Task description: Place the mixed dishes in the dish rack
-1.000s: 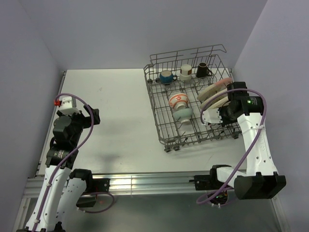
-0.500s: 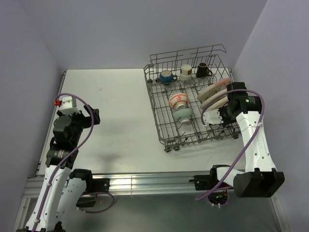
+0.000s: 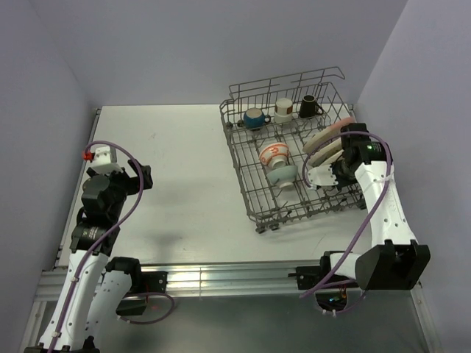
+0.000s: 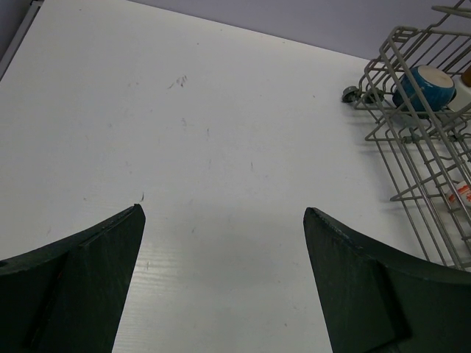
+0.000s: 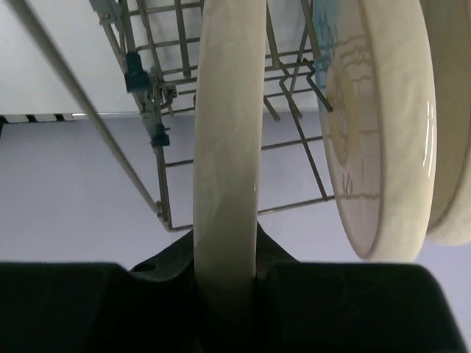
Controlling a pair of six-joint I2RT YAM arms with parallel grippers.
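The plate (image 5: 228, 132) clamped edge-on in the right tool (image 5: 227, 273) is judged to be glazed ceramic: stiff, fairly heavy for its size, slick, and liable to chip if knocked against wire or a neighbour. It is best taken at the rim, as is done here, with the pads set on the two faces so that the disc hangs upright; a hold so near the edge is judged to let the plate swing, so slow moves are called for. The plate is seen standing on edge inside the dish rack (image 3: 243, 173), at its right side among the grey wires, just beside a second plate (image 5: 372, 147) with blue leaf sprigs, from which it is parted by a narrow gap. Whether its far rim is seated between tines cannot be told. The right tool is closed to the plate's thickness, and nothing else is seen to be touched by it. The left tool (image 4: 223, 213) is spread wide, empty, above the bare surface (image 4: 221, 95), well apart from the rack
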